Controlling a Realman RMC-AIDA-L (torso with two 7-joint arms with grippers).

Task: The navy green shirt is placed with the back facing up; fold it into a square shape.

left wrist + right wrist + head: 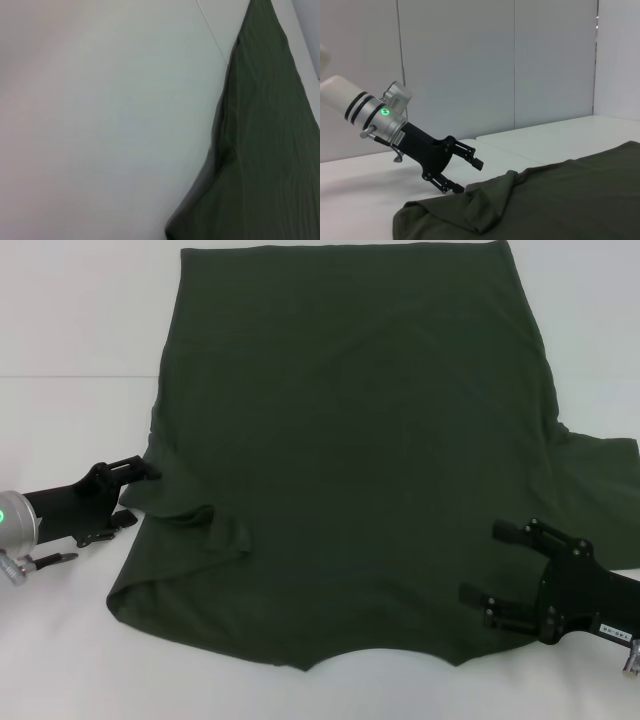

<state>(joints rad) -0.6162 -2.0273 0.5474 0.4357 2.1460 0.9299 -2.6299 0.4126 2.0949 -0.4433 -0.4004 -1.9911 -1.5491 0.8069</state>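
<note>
No lettering, brand or number can be read anywhere. The navy green shirt (350,440) shows only plain cloth. A small white label sits on the right gripper (500,565) body near the surface's right edge, its print too small to read. A green light glows on the left arm's wrist (384,112).

The navy green shirt (350,450) lies flat, plain side up, left sleeve folded inward, right sleeve spread

surface: white table (70,330) | on it: navy green shirt (350,440), spread flat
</note>
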